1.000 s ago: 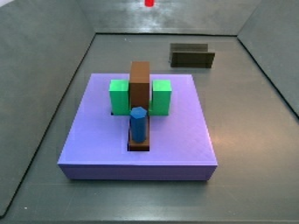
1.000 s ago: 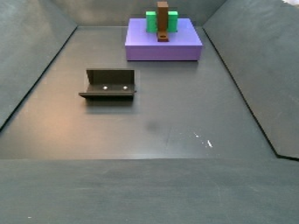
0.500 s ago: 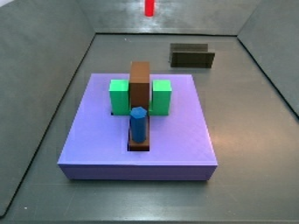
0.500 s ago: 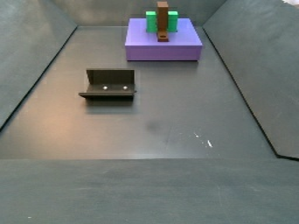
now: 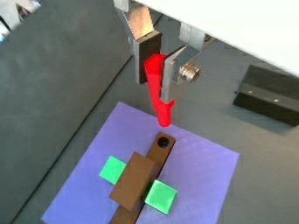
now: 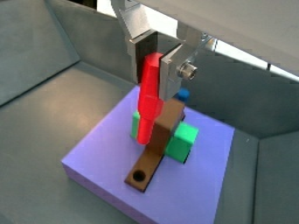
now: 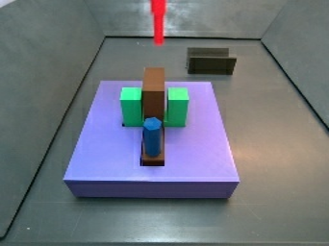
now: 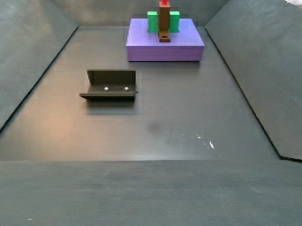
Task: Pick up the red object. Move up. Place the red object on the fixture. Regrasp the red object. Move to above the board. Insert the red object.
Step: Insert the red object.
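The red object (image 5: 162, 108) is a slim red peg hanging upright between the silver fingers of my gripper (image 5: 158, 86), which is shut on its upper part. Its lower end points down over the hole in the brown bar (image 5: 145, 168) on the lavender board (image 5: 205, 171). From the opposite wrist angle the gripper (image 6: 153, 87) and red object (image 6: 145, 121) hover above the same board (image 6: 100, 156). In both side views only the red object (image 7: 158, 21) (image 8: 165, 3) shows, at the upper edge. The fixture (image 7: 211, 61) (image 8: 109, 86) stands apart on the floor.
Two green blocks (image 7: 131, 106) (image 7: 178, 106) flank the brown bar (image 7: 154, 90) on the board (image 7: 193, 159). A blue cylinder (image 7: 152, 135) stands upright at the bar's near end. Grey sloping walls enclose the floor.
The red object has come lower: in a side view only its tip showed a second ago, and now a longer stretch hangs into the frame.
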You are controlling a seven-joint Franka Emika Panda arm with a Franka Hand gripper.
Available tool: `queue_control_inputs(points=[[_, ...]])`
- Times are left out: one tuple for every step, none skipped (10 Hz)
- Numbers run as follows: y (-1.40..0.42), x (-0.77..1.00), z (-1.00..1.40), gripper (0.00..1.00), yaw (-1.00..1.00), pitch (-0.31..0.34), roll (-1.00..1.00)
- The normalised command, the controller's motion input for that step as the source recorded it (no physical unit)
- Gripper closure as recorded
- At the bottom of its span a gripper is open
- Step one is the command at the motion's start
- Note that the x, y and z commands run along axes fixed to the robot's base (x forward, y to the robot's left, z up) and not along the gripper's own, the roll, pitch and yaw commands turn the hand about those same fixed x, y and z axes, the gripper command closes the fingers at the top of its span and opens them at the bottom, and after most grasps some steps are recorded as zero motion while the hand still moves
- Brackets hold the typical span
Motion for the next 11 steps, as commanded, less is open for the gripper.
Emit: queue_control_inputs(points=[[0.0,-0.09,-0.63,1.0,-0.05,-0.063,0.16],[0.0,0.0,-0.55,1.0,-0.1,0.0,0.1],[0.0,0.0,-0.49,1.0,-0.11,0.044,0.11],[-0.02,0.03,-0.43,1.0,-0.13,0.087,0.14],[-0.04,0.13,-0.38,1.0,-0.15,0.151,0.17],[-0.03,0.13,-0.33,1.0,-0.17,0.126,0.13],[0.0,0.05,-0.17,1.0,-0.04,0.029,0.0],[0.0,0.0,-0.13,1.0,0.0,0.0,0.0],[0.0,0.0,-0.17,1.0,0.0,0.0,0.0],[0.0,0.01,-0.19,1.0,0.0,0.0,0.0],[0.0,0.07,-0.25,1.0,0.0,0.0,-0.08]])
